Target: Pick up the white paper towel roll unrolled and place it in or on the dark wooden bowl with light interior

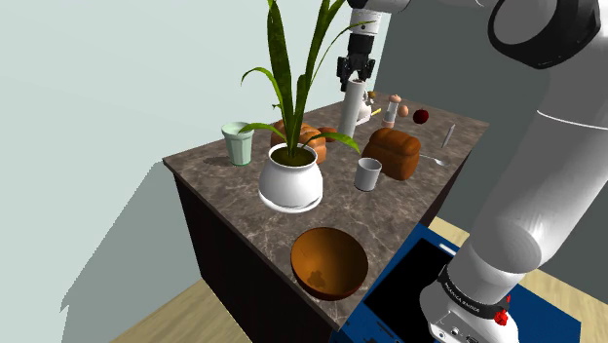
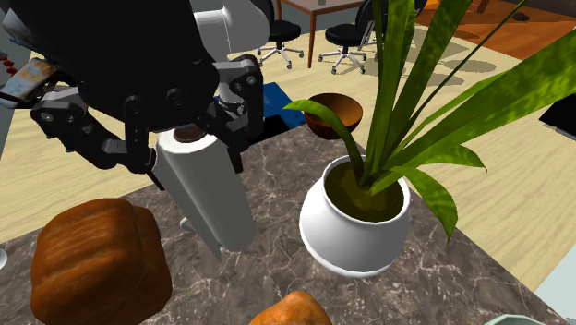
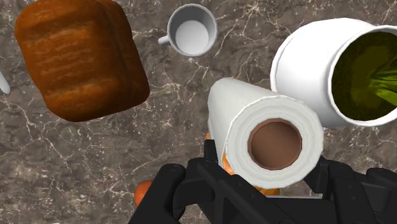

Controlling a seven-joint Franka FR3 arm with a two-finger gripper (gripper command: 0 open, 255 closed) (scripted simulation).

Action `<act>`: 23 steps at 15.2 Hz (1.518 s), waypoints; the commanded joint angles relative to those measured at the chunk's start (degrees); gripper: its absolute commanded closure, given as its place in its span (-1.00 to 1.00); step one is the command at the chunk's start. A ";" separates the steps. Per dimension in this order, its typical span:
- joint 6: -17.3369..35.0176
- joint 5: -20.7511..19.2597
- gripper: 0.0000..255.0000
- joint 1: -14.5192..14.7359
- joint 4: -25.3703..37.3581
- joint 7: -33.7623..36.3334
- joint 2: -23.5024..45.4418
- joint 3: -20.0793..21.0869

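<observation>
A marble counter carries a potted plant, brown loaf, white mug, green cup and wooden bowl.

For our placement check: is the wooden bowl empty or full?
Empty: the bowl shows a bare brown inside in the shoulder view; the gripper holds the paper towel roll.

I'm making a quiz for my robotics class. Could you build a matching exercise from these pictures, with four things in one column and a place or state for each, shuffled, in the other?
Things
1. paper towel roll
2. wooden bowl
3. mug
4. plant pot

Places or states
A. holds a green plant
B. empty, by the counter edge
C. clasped by the gripper
D. stands beside the bread loaf

Pairs: 1-C, 2-B, 3-D, 4-A
</observation>
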 commanded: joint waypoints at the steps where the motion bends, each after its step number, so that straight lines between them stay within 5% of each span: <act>1: -1.14 0.02 1.00 -0.05 1.22 0.00 0.12 -0.03; 11: -0.65 -2.41 1.00 4.88 -16.90 10.88 -18.33 5.59; 23: -4.91 0.65 1.00 9.48 -28.25 24.62 -34.66 15.07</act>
